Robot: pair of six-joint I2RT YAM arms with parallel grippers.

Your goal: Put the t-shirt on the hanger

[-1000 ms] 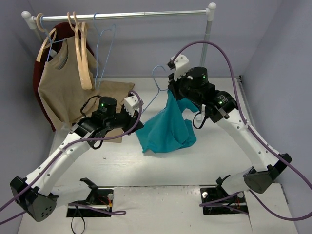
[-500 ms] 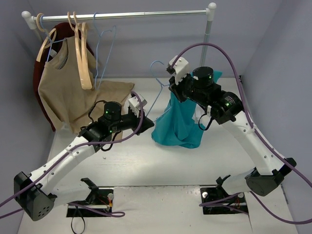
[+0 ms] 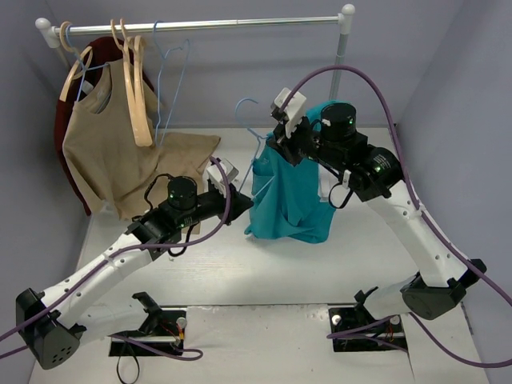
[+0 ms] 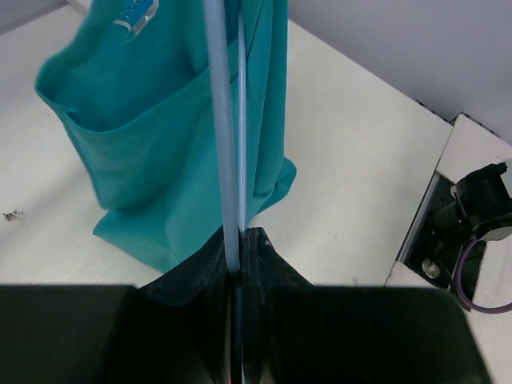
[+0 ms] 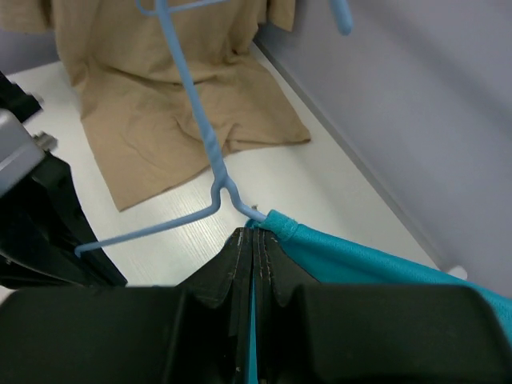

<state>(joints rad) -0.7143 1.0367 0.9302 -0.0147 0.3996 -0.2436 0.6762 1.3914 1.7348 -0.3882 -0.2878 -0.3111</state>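
Note:
The teal t-shirt hangs in the air above the middle of the table, its hem just over the surface. The light-blue wire hanger is partly inside it, with the hook sticking up at the left. My right gripper is shut on the t-shirt's collar, right where the hanger's neck enters. My left gripper is shut on the hanger's lower wire at the shirt's left side. The t-shirt fills the left wrist view behind that wire.
A clothes rail runs along the back on a post. On it hang a tan sleeveless top, wooden hangers and a spare blue wire hanger. A tan cloth lies on the table at the back left.
My right gripper has lifted the t-shirt and hanger up and a little left, so the shirt now hangs straight. My left arm has swung right and forward, holding the wire.

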